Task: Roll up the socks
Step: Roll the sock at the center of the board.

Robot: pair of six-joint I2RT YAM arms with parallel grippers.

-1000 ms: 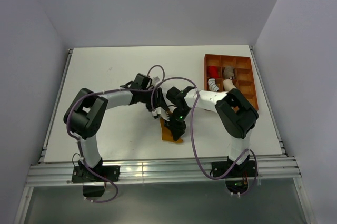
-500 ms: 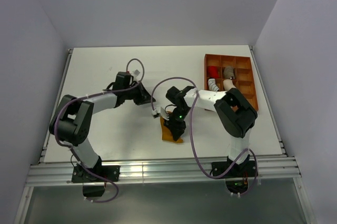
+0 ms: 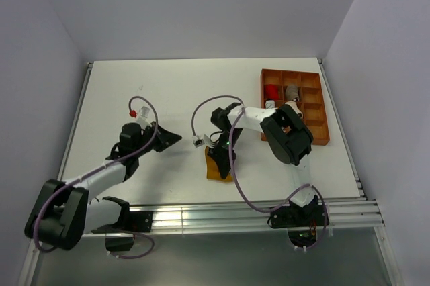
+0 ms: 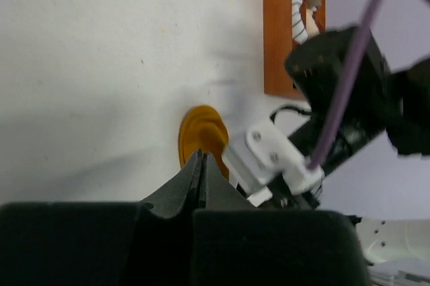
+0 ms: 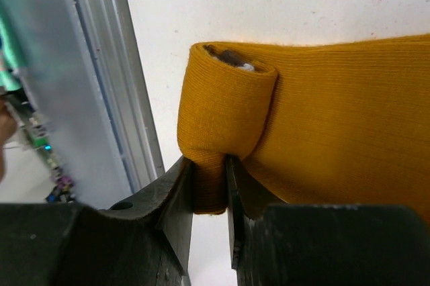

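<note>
Pale grey walls (image 3: 201, 4) close in on a white table (image 3: 168, 91), which has an aluminium rail (image 3: 201, 215) along its near edge. At the far right of the table lies an orange compartment tray (image 3: 322, 115) holding a red bundle (image 3: 272, 91), a grey bundle (image 3: 291, 90) and the striped sock (image 4: 298, 21). The mustard sock (image 5: 336, 138) lies flat on the table near the front edge, about midway across. One of its ends is curled over into a short roll (image 5: 225, 108), with dark and white fabric showing at the roll's open end. The right gripper (image 5: 209, 178) stands over that end, its fingers (image 5: 176, 192) set narrow and pinching the mustard fabric at the roll. The left gripper (image 3: 177, 137) is well to the left of the sock, its fingertips pressed together with nothing between them.
</note>
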